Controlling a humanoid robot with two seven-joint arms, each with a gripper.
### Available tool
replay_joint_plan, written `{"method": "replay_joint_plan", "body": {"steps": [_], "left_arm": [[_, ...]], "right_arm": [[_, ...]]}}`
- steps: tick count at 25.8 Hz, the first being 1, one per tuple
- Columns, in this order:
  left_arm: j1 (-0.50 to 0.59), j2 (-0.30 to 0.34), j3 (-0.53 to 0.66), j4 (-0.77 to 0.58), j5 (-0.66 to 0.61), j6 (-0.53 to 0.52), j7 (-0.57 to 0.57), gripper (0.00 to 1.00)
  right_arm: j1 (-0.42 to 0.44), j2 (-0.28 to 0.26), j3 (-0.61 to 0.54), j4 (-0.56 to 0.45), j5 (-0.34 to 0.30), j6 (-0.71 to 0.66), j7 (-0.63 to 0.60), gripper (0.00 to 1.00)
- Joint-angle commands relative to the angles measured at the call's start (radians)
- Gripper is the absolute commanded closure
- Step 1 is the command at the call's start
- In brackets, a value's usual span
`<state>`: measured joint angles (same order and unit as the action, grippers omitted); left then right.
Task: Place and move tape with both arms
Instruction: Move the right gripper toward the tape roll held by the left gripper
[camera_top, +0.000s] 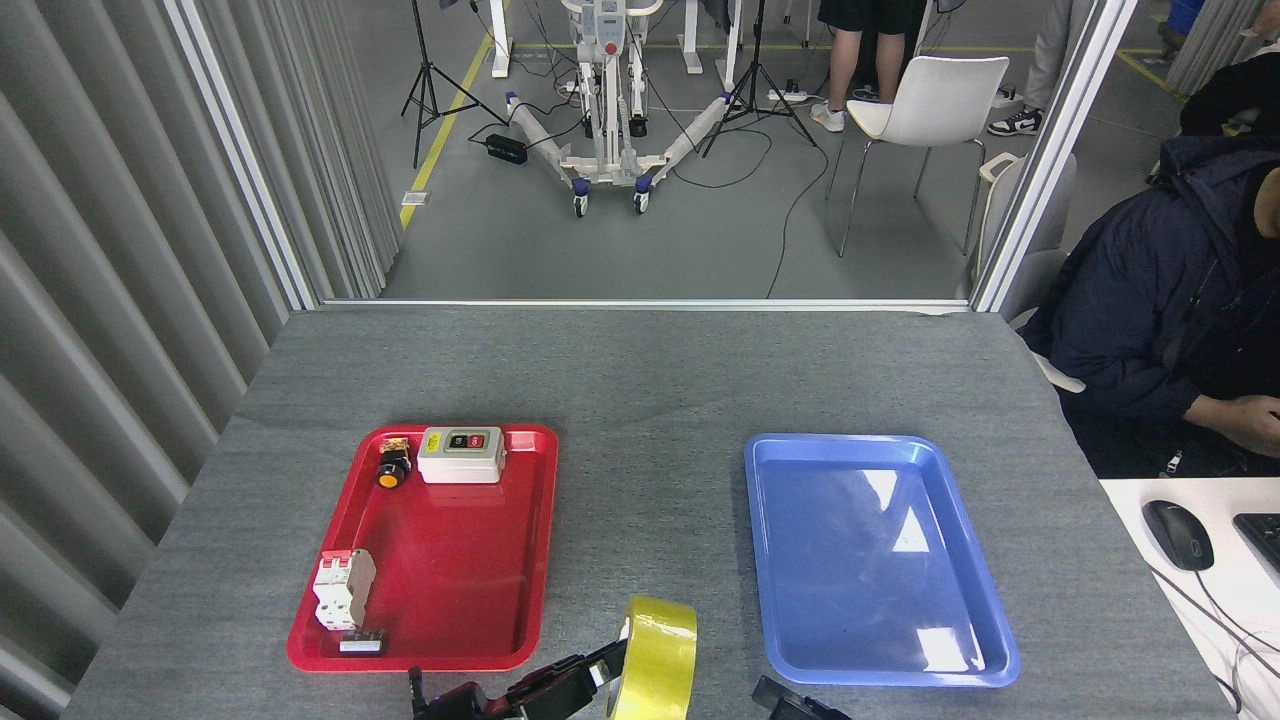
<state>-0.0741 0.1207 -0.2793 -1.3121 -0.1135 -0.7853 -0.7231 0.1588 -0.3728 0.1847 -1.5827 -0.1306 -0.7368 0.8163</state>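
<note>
Grey table (640, 380) | tape (655, 655) is gripped upright by left gripper (610, 668) for handover | right gripper (790, 705) state cannot be told

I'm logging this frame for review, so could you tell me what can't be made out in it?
- Right gripper, head view: only a dark tip shows, the rest cut off by the bottom edge; open or shut unclear.
- Tape: its lower part cut off by the same edge.
- Left gripper: its fingers partly hidden behind the roll.
</note>
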Motion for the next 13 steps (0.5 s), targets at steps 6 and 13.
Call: {"method": "replay_joint_plan", "body": {"steps": [6, 13], "left_arm": [[-0.010, -0.003, 0.003, 0.019, 0.000, 0.000, 0.001, 1.00], [-0.015, -0.003, 0.005, 0.034, 0.000, 0.000, 0.001, 1.00]], "right_arm": [[-0.041, -0.055, 0.142, -0.008, -0.008, -0.049, -0.192, 0.00], [-0.147, -0.054, 0.226, -0.008, 0.000, 0.115, -0.200, 0.01]]}}
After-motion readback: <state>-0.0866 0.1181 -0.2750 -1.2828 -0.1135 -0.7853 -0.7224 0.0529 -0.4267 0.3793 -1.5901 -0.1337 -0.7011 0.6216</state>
